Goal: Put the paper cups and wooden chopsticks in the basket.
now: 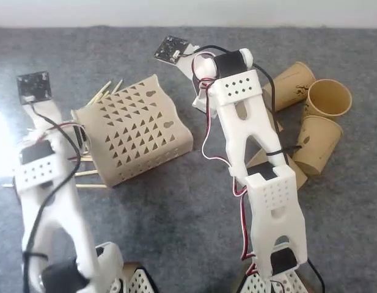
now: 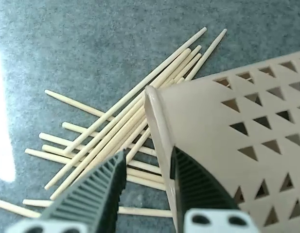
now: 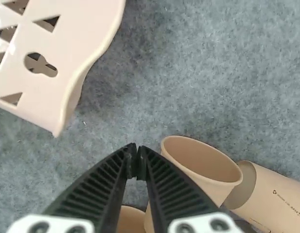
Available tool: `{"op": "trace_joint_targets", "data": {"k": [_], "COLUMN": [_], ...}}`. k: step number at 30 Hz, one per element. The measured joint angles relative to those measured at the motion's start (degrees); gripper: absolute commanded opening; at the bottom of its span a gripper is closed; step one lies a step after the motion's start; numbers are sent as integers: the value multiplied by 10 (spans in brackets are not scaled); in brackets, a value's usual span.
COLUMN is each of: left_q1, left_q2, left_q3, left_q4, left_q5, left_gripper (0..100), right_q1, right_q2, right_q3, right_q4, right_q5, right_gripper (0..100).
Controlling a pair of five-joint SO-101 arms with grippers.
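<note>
A cream perforated basket [image 1: 136, 131] lies tipped on the grey mat. Several wooden chopsticks [image 2: 115, 131] lie spread on the mat beside and under its edge; some of these chopsticks [image 1: 90, 174] stick out at its left. My left gripper [image 2: 149, 155] is open, one finger on each side of the basket's rim [image 2: 157, 126]. Several brown paper cups [image 1: 316, 143] lie on their sides at the right. My right gripper [image 3: 136, 151] is shut and empty, its tips over the mat right beside the mouth of one paper cup [image 3: 203, 165], between the cups and the basket [image 3: 47, 53].
The right arm [image 1: 249, 122] stretches over the mat between the basket and the cups, covering part of one cup. Bare grey mat [image 1: 176, 207] lies in front of the basket. A pale strip [image 1: 176, 12] runs along the far edge.
</note>
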Motion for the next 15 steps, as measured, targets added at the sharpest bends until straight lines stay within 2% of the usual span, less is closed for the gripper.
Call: {"op": "trace_joint_targets", "data": {"k": [6,15], "left_q1": [1,1], "left_q2": [21,-15], "left_q3": [-26,-84], "left_q4": [9,115], "left_q5": [4,9], "left_gripper": [152,152], "right_q1": [0,0], "right_q2": [0,0], "right_q3": [0,0], "right_q4": [0,0], "right_q5": [0,0], "right_gripper": [8,8]}}
